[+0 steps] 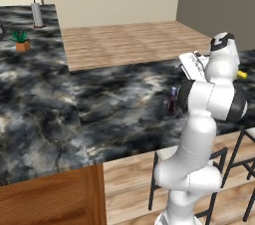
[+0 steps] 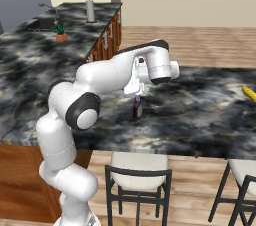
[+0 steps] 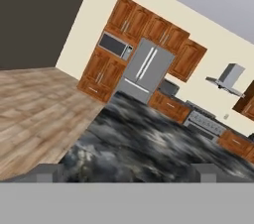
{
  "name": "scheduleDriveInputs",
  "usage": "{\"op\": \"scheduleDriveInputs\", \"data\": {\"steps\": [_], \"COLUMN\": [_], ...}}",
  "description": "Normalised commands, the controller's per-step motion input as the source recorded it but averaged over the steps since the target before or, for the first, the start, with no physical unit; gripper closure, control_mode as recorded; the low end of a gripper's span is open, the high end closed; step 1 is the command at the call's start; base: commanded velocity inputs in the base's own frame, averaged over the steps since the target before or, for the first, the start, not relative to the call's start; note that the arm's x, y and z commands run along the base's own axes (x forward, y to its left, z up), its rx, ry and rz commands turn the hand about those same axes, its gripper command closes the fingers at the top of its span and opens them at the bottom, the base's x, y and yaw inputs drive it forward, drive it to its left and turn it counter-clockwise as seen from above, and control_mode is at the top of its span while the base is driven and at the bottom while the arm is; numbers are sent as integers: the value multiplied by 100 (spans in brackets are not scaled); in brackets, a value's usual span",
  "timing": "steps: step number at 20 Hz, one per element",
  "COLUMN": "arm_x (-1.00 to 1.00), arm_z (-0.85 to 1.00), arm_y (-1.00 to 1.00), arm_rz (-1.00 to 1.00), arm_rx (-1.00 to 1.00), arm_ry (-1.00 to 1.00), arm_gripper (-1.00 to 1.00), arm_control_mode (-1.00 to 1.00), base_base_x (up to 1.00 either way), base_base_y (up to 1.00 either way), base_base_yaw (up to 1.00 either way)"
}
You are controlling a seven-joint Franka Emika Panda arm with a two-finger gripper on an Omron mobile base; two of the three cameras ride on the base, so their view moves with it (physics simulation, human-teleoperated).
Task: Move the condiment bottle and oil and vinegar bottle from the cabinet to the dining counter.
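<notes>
Left base view: the condiment bottle (image 1: 172,100) stands upright on the black marble table (image 1: 119,109), right of frame centre, just left of my arm's elbow. A yellow tip (image 1: 242,74) pokes out at the right edge behind the arm; I judge it a corn cob, but cannot confirm.

Right base view: the condiment bottle (image 2: 137,106) sits at frame centre, free of the hand, which hangs just above it. The fingers themselves are hidden under the wrist. The yellow object (image 2: 249,93) lies on the table at the right edge, well apart from the small bottle.

Hand view: both fingers (image 3: 46,172) rise at the bottom corners, spread wide with nothing between them. The camera looks across the table toward the far cabinets (image 3: 149,25).

Judgement: the bottle appears placed and released. I should lift straight up before swinging, so a fingertip does not topple it.
</notes>
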Motion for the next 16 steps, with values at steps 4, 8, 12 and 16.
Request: {"op": "scheduleDriveInputs", "data": {"steps": [4,8,12,16], "arm_x": [-47,-49,-61,-61], "arm_z": [0,0,13,33], "arm_y": [32,35,23,16], "arm_rz": [-17,-25,-25,-26], "arm_rx": [-4,-1,-4,-8], "arm_ry": [6,8,0,0], "arm_gripper": [-100,-100,-100,-100], "arm_control_mode": [-100,-100,-100,-100], "base_base_x": [0,0,0,0], "base_base_y": [0,0,0,0], "base_base_yaw": [0,0,0,0]}}
